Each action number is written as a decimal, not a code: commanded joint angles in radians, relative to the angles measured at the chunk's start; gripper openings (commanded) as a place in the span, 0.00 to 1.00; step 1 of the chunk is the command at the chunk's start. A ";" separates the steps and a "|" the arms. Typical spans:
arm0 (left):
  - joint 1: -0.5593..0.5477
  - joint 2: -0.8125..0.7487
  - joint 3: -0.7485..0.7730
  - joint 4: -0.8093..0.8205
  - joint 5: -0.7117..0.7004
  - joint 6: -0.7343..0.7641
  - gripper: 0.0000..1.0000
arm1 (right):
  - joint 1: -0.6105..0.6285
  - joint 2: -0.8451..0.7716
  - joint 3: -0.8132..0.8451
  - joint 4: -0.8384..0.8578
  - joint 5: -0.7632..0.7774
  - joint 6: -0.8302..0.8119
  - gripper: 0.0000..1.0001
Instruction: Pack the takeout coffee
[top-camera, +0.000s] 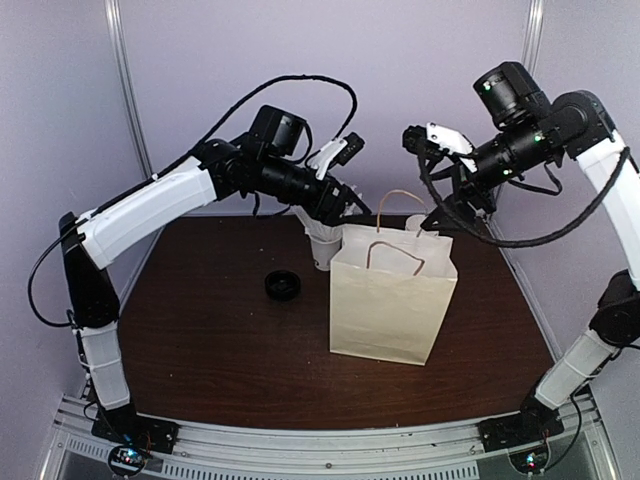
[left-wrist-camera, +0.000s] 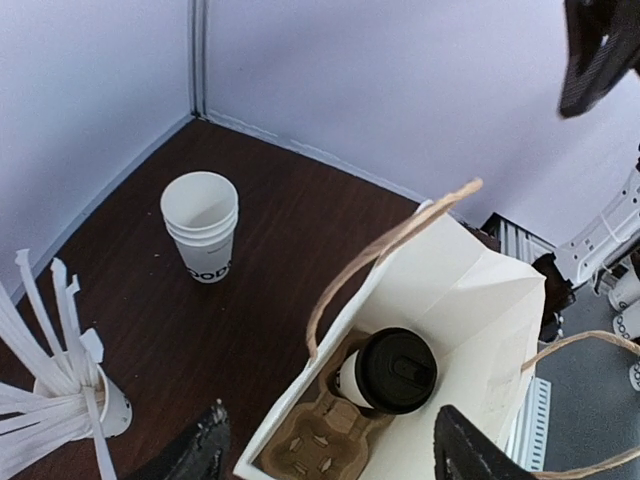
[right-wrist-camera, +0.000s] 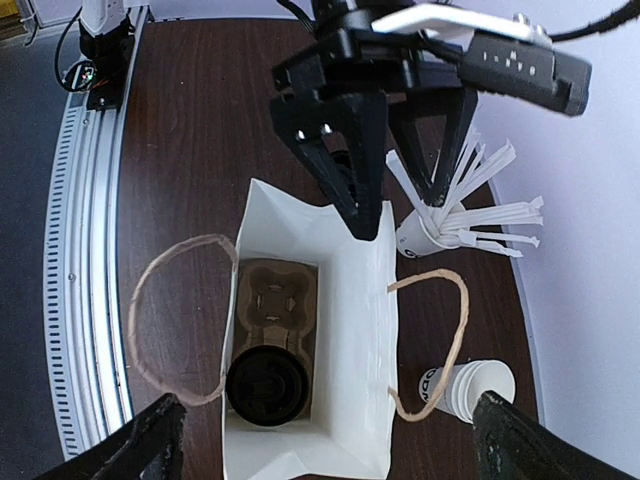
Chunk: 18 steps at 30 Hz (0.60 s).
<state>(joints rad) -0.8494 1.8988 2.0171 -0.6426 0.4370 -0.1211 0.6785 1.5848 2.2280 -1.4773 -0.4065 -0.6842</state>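
From above, the paper bag (top-camera: 392, 300) on the bench (top-camera: 200, 350) is seen, its inside hidden. In the left wrist view, the left claw (left-wrist-camera: 331, 412) is spread and empty, its fingers cut off by the frame; the takeout coffee (left-wrist-camera: 395, 370) is seated in a cardboard carrier (left-wrist-camera: 310, 440) inside the bag. In the right wrist view, the right claw (right-wrist-camera: 330, 402) is spread wide and empty, only fingertips shown.

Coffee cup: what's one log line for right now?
coffee cup: in carrier, inside bag | left hand: open, over bag | right hand: open, over bag
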 joint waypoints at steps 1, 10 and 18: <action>0.007 0.131 0.177 -0.171 0.120 0.087 0.68 | -0.002 -0.069 -0.005 -0.054 0.024 -0.034 1.00; 0.006 0.259 0.309 -0.209 0.167 0.105 0.49 | -0.083 -0.220 -0.136 -0.021 0.102 -0.046 1.00; -0.001 0.268 0.310 -0.213 0.162 0.145 0.17 | -0.156 -0.269 -0.201 0.009 0.101 -0.043 1.00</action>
<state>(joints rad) -0.8497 2.1593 2.3020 -0.8402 0.5869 -0.0189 0.5510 1.3361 2.0541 -1.4933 -0.3229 -0.7284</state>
